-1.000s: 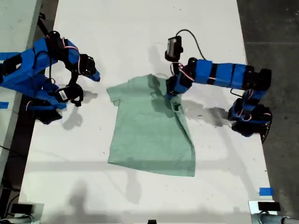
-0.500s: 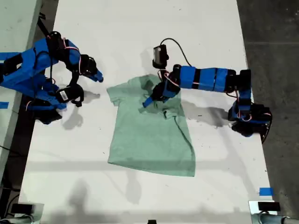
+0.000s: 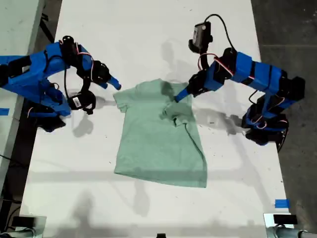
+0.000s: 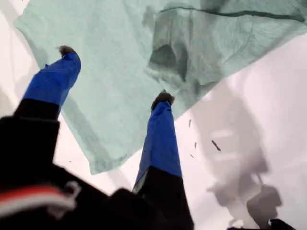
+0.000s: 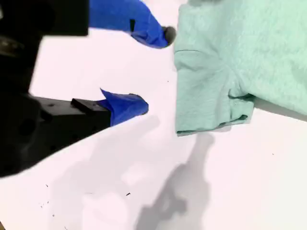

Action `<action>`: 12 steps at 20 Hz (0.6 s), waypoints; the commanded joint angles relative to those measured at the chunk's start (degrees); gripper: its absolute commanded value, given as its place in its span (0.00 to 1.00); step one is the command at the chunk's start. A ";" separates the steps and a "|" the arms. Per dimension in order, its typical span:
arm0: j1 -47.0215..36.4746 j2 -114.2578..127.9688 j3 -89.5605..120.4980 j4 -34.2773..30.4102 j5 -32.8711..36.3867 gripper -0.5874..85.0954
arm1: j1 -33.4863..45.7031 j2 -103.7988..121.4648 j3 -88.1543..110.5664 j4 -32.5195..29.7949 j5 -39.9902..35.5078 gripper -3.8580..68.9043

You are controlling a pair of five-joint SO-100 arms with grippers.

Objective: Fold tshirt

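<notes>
fig.: tshirt (image 3: 158,141) flat mid-bench (image 3: 148,29), long axis running away from the camera. my first gripper (image 3: 181,95), jaws wide & empty, hovers at folded-in sleeve; my second gripper (image 3: 111,83), wide, beside other sleeve.

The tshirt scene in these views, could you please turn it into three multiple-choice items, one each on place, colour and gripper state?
1. In the exterior view, where is the tshirt's sleeve folded in?
A. on the view's right
B. on the view's left
C. on neither side

2. What colour is the tshirt?
A. bright orange
B. pale mint green
C. black

3. How is my first gripper?
A. shut on the tshirt
B. out of view
C. open above the tshirt

Answers: 1 A, the cloth is bunched inward beside the arm on the view's right, while the other sleeve lies flat; 2 B, every view shows that plain green; 3 C, the first wrist view shows the fingertips spread apart with nothing between them.
</notes>
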 commanded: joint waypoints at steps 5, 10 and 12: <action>-7.38 -9.49 8.96 -15.64 0.35 0.28 | -0.53 10.46 5.36 -2.46 0.70 0.48; -8.09 -25.22 6.15 -20.04 0.35 0.30 | -0.35 14.15 8.09 -2.72 0.26 0.48; -7.91 -30.94 3.60 -19.42 0.79 0.29 | -0.18 16.00 10.20 -3.60 0.26 0.48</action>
